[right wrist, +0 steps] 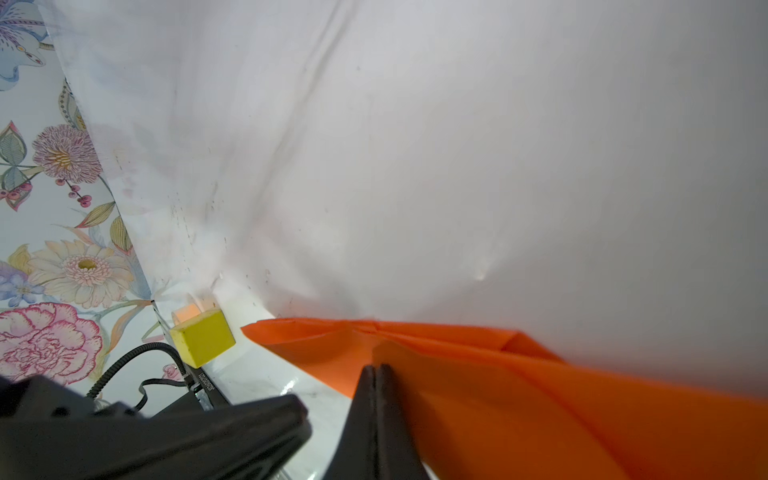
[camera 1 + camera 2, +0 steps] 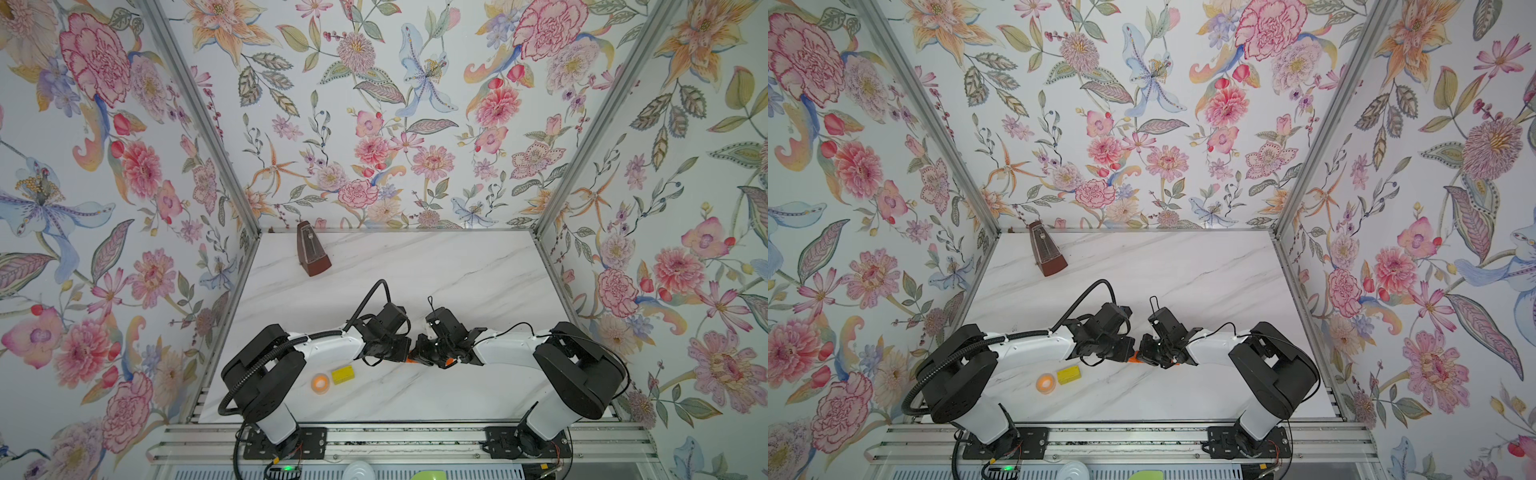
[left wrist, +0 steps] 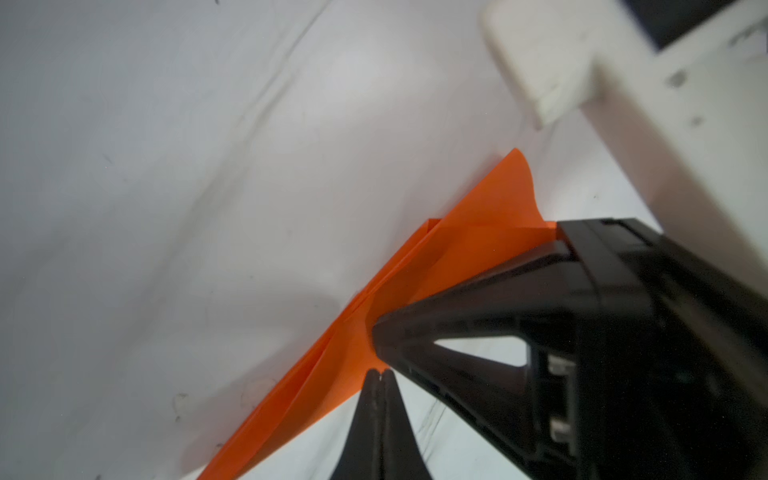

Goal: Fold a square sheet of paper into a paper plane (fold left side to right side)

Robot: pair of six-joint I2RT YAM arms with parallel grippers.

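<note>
The orange paper (image 3: 395, 282), creased into a narrow pointed shape with one flap standing up, lies on the bench (image 2: 457, 270) at front centre. The left pincer (image 3: 380, 372) and right pincer (image 1: 376, 368) are both fully closed, tips at the paper; whether either nips a layer is unclear. It looks feather-light, limp and slippery, best pinched at a free flap edge. In both top views the arms cover nearly all of it.

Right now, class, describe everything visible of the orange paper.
The sheet of paper is thin, bright orange, folded into a long narrow pointed shape, one flap curling up. It lies on the white marble table, mostly hidden under the arms in both top views. The shut left gripper and right gripper touch it.
</note>
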